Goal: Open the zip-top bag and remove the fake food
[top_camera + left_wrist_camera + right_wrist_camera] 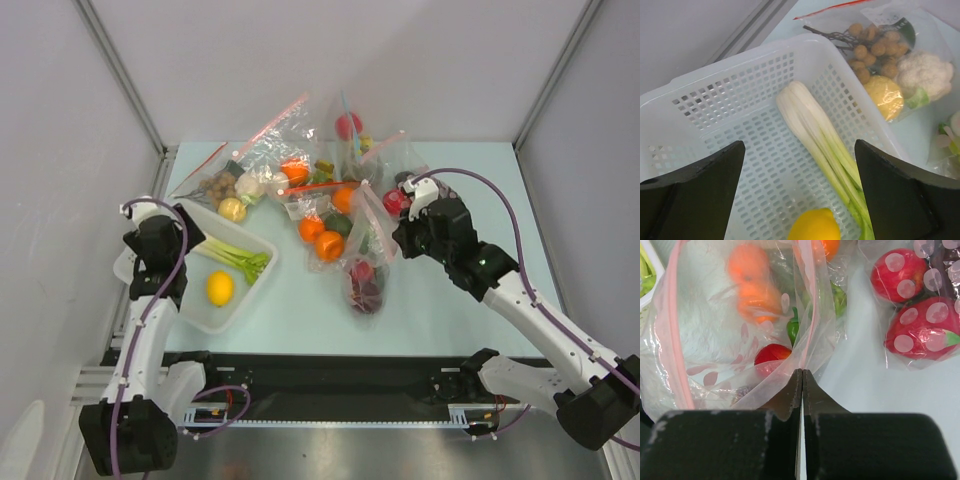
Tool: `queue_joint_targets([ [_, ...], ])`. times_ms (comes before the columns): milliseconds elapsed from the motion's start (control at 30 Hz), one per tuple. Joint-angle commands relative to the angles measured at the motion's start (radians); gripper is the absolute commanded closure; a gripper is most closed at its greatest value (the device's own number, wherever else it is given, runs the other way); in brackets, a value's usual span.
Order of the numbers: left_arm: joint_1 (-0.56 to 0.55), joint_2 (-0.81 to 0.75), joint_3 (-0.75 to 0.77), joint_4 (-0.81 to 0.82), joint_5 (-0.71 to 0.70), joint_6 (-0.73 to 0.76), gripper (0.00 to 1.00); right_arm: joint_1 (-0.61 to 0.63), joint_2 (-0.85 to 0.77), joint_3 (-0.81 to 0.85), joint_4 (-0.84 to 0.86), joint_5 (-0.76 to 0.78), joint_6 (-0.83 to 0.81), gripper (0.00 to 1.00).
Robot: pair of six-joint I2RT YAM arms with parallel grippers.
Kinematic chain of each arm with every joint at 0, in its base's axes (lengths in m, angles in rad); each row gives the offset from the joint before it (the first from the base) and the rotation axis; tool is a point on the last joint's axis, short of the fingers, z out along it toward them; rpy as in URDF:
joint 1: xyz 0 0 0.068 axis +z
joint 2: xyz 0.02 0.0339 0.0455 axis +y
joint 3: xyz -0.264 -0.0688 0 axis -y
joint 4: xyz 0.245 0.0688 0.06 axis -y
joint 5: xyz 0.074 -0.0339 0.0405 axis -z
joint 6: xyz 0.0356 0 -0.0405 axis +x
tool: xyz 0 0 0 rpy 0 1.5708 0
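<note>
Partly done: leek point(232, 257) and lemon point(220, 288) in basket point(715, 107) at left edge of table point(480, 300) beneath spread, empty left gripper point(800, 147); right gripper point(802, 375) pinched on bag point(715, 355) mid-table, red piece, dark pieces and perhaps green piece point(793, 327) left inside.

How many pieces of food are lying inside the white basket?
2. The leek lies along the middle of the basket; the lemon lies near its green end. The left fingers hide the near corners, so a small piece could be hidden there.
</note>
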Motion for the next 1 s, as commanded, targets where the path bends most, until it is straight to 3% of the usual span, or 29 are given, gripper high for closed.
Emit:
queue_joint_targets([
  [0, -0.051, -0.026, 0.079, -0.005, 0.036, 0.013, 0.05, -0.008, -0.008, 0.064, 0.03, 0.015, -0.022, 1.0],
  [233, -0.358, 0.052, 0.295, -0.044, 0.023, 0.044, 0.05, -0.009, -0.015, 0.153, 0.002, 0.064, -0.045, 1.0],
  [433, -0.539, 0.159, 0.436, 0.001, 0.096, 0.053, 0.05, -0.009, -0.031, 0.236, -0.027, 0.095, -0.07, 1.0],
  [700, -0.722, 0.293, 0.622, 0.063, 0.252, 0.084, 0.04, 0.003, 0.009, 0.262, -0.025, -0.008, -0.091, 1.0],
  [967, -0.829, 0.449, 0.738, 0.142, 0.434, 0.065, 0.05, 0.069, 0.063, 0.195, 0.002, 0.015, -0.056, 1.0],
])
